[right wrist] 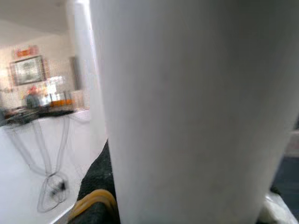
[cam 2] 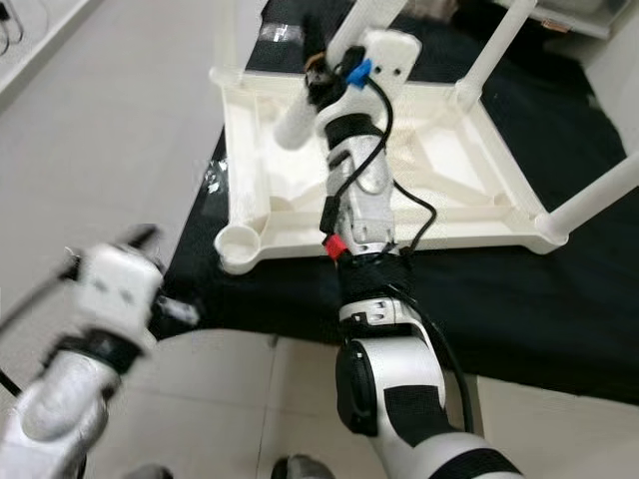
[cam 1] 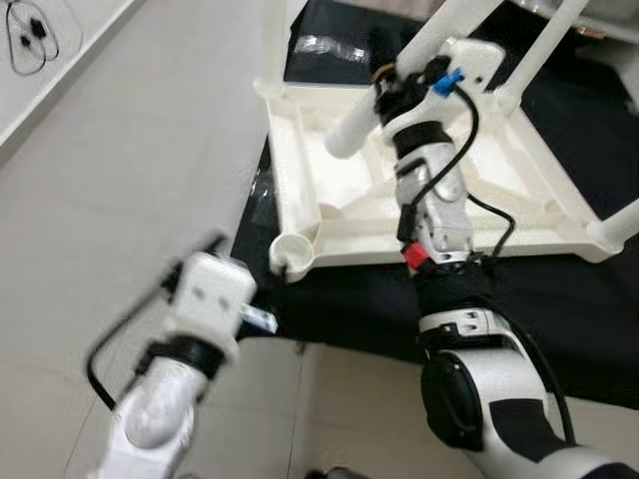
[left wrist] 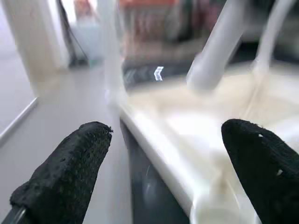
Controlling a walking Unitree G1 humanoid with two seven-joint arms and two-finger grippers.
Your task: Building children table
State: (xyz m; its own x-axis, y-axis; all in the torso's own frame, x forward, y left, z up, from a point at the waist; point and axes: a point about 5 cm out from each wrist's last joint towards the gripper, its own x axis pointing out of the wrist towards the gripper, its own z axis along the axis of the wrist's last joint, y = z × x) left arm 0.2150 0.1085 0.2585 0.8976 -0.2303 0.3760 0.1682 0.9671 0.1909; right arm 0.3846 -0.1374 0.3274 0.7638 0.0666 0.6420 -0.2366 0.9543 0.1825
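Hovering nearest, over grey floor (cam 1: 150, 150), L gripper (left wrist: 163, 177) has fingers spread wide, holding nothing, w/ empty corner socket (cam 1: 290, 254) just ahead. Upside-down white table (cam 1: 329, 190) lies on black mat (cam 1: 559, 299). Further in, R gripper (cam 1: 394, 85) clamps loose leg (cam 1: 399, 70).

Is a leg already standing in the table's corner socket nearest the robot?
No, the near corner socket of the upturned table is an open, hollow cup.
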